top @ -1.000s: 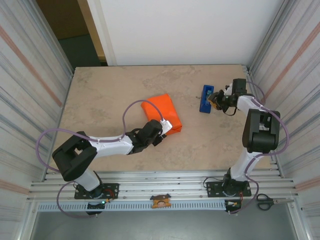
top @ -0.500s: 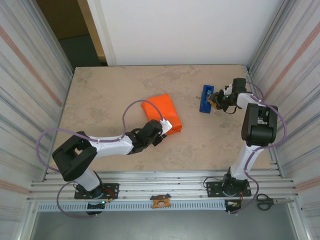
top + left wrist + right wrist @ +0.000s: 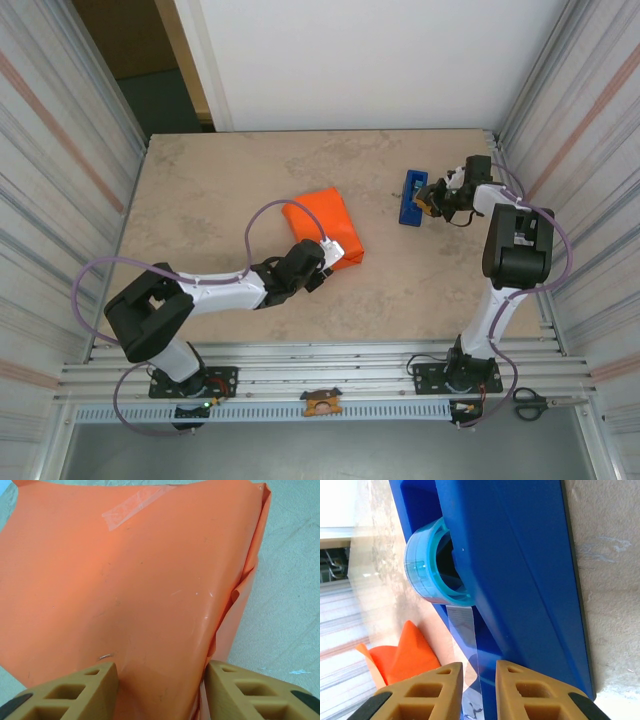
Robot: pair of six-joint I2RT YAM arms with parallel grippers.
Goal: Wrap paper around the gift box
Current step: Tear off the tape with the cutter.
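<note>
**A:** From above, where is it?

**B:** In the middle of the table [image 3: 200, 180]. The paper [image 3: 322, 226] lies folded into a flat orange packet, presumably with the gift box inside. The left gripper [image 3: 325, 262] sits at the packet's near corner. The right gripper [image 3: 432, 200] is well apart from it, at the blue tape dispenser [image 3: 410, 197].

**A:** And the left wrist camera?

**B:** Its fingers [image 3: 75, 692] stand apart over the paper, clamping nothing I can make out. A piece of tape [image 3: 132, 507] lies across the far fold. Along the right edge the layers look loose.

**A:** How will it handle?

**B:** The sheet looks thin, light and slick to me, so it should crease easily and spring open. The box underneath should be stiff. I'd press the flaps flat against its faces and edges, not pinch loose sheet.

**A:** And the right wrist camera?

**B:** The tape roll [image 3: 432, 562] sits in the dispenser. A clear tape strip [image 3: 465, 630] runs down into the narrow gap between the fingers [image 3: 530, 692]. I cannot tell whether it is pinched. It is sticky, floppy stuff, best taken by its free end.
</note>
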